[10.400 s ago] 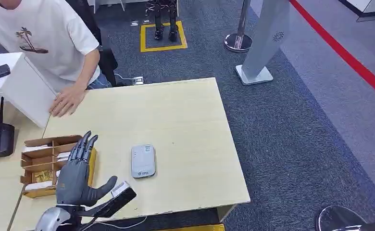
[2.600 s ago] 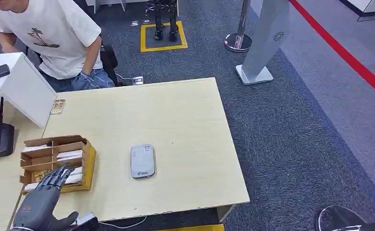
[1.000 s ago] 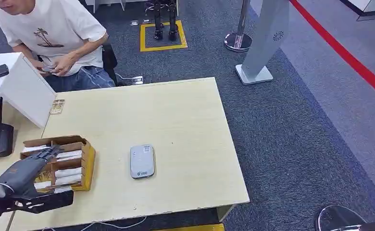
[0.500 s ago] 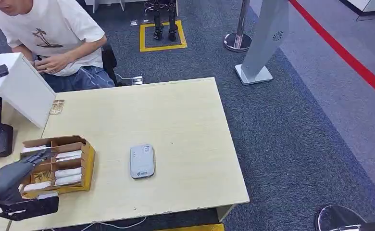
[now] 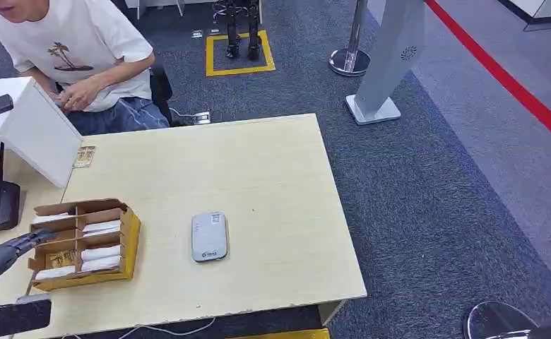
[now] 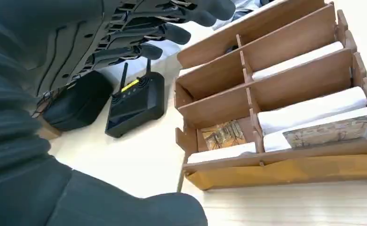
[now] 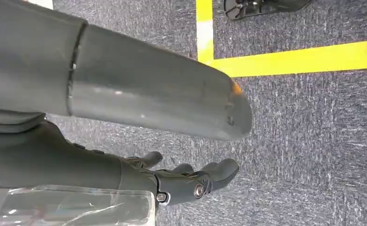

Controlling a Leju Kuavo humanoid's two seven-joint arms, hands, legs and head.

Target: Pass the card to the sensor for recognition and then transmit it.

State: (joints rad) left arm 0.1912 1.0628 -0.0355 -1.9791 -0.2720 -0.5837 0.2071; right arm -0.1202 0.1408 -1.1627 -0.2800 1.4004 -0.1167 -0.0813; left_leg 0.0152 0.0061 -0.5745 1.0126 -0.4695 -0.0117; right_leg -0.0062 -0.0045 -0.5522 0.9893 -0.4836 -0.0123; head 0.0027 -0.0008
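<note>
1. Two robot hands to check: your left robot hand (image 5: 1, 256) hovers open beside the card box (image 5: 83, 243), holding nothing.
2. Right robot hand (image 7: 125, 141) hangs open over carpet.
3. Cards (image 6: 313, 109) sit in the box; sensor (image 5: 210, 236) lies mid-worktop (image 5: 273, 183).

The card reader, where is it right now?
Head view: the grey card reader lies flat near the table's front edge, right of the wooden card box, apart from it.
</note>
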